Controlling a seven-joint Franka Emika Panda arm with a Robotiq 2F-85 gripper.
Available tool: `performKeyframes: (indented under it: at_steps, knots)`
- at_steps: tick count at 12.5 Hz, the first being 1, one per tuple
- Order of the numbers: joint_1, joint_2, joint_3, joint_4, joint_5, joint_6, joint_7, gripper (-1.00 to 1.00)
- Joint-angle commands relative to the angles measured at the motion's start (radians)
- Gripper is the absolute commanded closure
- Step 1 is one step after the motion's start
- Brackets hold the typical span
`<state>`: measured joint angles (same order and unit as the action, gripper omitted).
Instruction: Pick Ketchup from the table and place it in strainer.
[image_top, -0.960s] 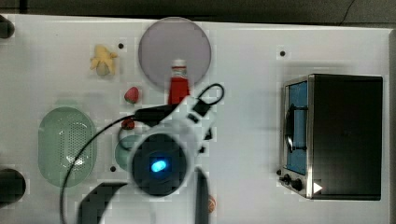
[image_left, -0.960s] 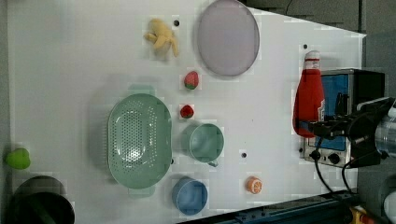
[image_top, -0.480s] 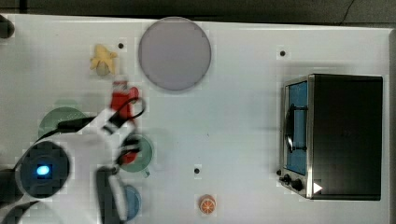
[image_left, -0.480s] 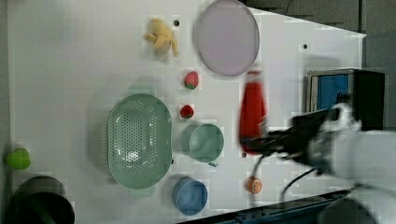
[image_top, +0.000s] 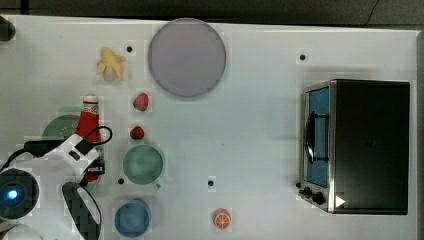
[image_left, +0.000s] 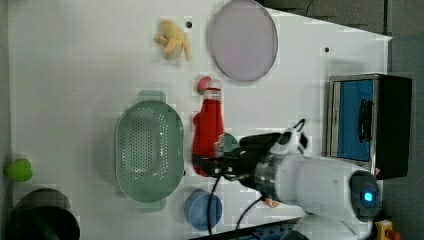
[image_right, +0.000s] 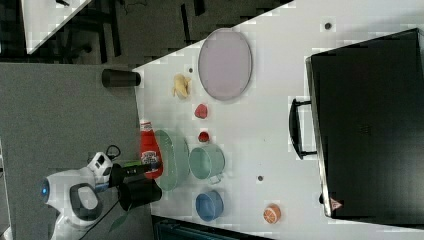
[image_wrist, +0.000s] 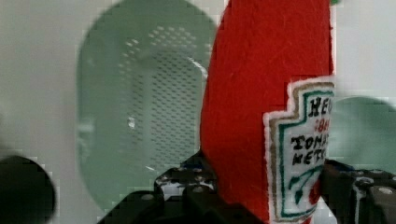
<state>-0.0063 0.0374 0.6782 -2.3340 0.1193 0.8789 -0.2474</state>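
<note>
Ketchup (image_top: 89, 120) in end effector (image_top: 92, 167) over strainer (image_top: 59, 127), white table (image_top: 250, 135)

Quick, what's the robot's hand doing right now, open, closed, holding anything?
Hand: closed on the Ketchup, holding it near the strainer.

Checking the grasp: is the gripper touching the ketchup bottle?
Touching. In the wrist view the gripper closes its black fingers against both sides of the ketchup bottle.
</note>
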Motion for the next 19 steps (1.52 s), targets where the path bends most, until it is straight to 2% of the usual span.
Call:
performKeyframes:
  at_steps: [1, 4, 5, 8, 9, 11, 15, 19]
  knots:
    - [-0.002, 0.096, 0.033, 0.027, 0.005, 0.099, 0.166, -0.24]
    - [0.016, 0.217, 0.049, 0.028, 0.002, 0.215, 0.216, -0.24]
    - [0.021, 0.246, 0.049, 0.028, 0.002, 0.224, 0.216, -0.29]
    - [0.022, 0.289, 0.047, 0.033, 0.002, 0.241, 0.216, -0.93]
    - [0.02, 0.286, 0.045, 0.037, 0.002, 0.246, 0.216, -1.0]
    - [0.007, 0.255, 0.042, 0.058, 0.003, 0.243, 0.221, -1.0]
    - [-0.092, 0.115, 0.004, 0.116, 0.018, 0.185, 0.222, -1.0]
    - [-0.2, -0.015, -0.122, 0.21, 0.051, -0.096, 0.222, -1.0]
